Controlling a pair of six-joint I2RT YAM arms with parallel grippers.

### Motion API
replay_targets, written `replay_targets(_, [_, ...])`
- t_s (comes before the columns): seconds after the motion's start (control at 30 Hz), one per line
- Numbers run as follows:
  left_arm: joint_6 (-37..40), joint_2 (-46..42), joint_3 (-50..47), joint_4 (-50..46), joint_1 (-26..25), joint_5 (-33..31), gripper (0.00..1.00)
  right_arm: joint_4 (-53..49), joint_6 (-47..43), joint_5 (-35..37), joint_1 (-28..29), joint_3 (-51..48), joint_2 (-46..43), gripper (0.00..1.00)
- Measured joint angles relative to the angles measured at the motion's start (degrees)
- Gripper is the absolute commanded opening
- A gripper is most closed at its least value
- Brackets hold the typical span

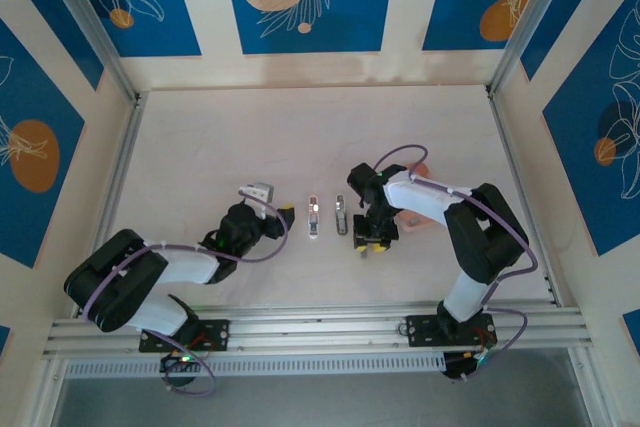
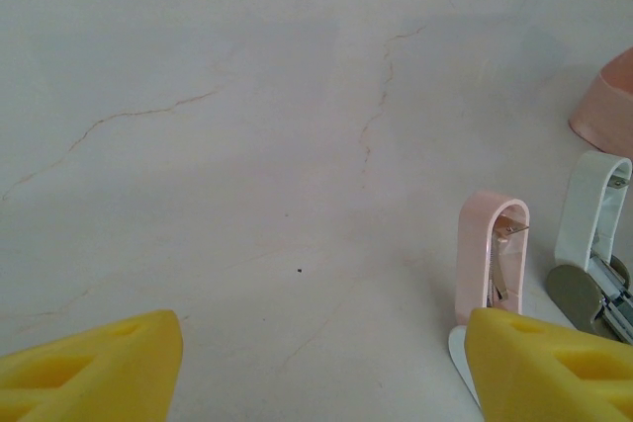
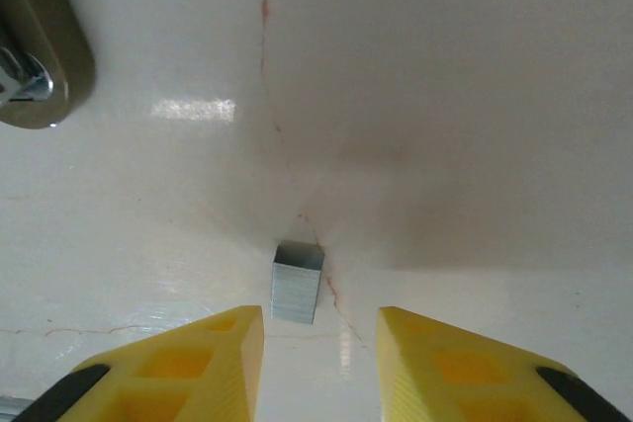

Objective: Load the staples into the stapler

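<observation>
The top camera looks steeply down from above and behind the arm bases, far enough off to take in the whole table. The left wrist camera sits low, looking along the tabletop over the left gripper. The right wrist camera hangs very close, facing almost straight down past the right gripper. All three views share the grey stapler. The top and left wrist views also share the tray.
</observation>
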Motion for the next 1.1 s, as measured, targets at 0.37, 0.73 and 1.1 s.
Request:
replay_targets(0.37, [-0.20,2.67,-0.04,2.80,0.00,0.07,0.76,0.02,0.57,-0.50,1.07,0.83,2.40,0.30])
replay_targets(0.73, [-1.27,4.90,-0.33,5.92,0.00,0.39,0.76,0.68,0.87,-0.63,1.14,1.18,4.37,0.22])
replay_targets(1.1, [-1.25,5.16,-0.76,7.28,0.00,0.52,0.76,-0.68,2.19,0.94,2.23,2.67,5.97,0.20])
